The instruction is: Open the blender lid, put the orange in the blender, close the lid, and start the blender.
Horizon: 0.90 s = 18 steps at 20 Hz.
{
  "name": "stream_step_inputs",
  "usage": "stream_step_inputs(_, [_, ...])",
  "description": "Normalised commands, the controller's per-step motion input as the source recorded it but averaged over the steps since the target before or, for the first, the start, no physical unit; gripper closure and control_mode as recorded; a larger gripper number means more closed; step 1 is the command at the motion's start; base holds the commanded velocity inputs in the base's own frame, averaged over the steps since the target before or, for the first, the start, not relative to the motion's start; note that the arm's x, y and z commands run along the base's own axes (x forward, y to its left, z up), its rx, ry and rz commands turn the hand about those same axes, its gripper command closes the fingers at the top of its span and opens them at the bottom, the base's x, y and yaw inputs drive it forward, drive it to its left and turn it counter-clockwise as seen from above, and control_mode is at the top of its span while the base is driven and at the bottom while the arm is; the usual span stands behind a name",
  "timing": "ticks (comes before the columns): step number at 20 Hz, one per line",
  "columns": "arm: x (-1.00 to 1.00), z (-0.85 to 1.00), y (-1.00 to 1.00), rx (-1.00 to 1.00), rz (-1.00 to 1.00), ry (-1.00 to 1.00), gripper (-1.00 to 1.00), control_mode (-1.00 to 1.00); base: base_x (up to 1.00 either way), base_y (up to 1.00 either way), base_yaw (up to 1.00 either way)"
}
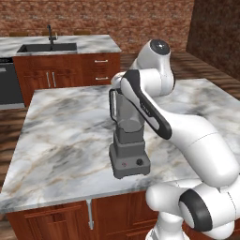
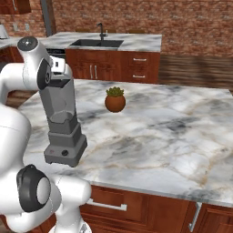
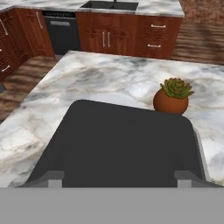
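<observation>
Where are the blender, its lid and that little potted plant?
blender (image 1: 126, 161), left base view, on its boxy base.
lid (image 3: 118, 144), hand view, on its flat top.
potted plant (image 2: 115, 103), right base view, on the brown pot.

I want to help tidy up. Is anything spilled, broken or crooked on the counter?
No, nothing stands out. The blender stands upright with its lid sitting flat on top, and the small potted plant is upright. No spills on the marble counter.

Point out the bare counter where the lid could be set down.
Bare marble lies right of the blender, between its base and the potted succulent, and across the island counter beyond to its far edge. It is crowded at the blender itself, where the arm stands.
</observation>
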Motion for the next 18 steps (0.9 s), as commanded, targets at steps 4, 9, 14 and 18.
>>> stream_step_inputs(4, [0.02,-0.07,0.0,0.0,0.0,0.0,-1.0,-1.0,0.0,0.0,0.0])
stream_step_inputs(9, [0.01,0.0,0.0,0.0,0.0,0.0,-1.0,-1.0,0.0,0.0,0.0])
stream_step_inputs(14, [0.0,0.19,0.0,0.0,0.0,0.0,-1.0,-1.0,0.0,0.0,0.0])
stream_step_inputs(18, [0.0,0.37,0.0,0.0,-0.02,0.0,-1.0,-1.0,0.0,0.0,0.0])
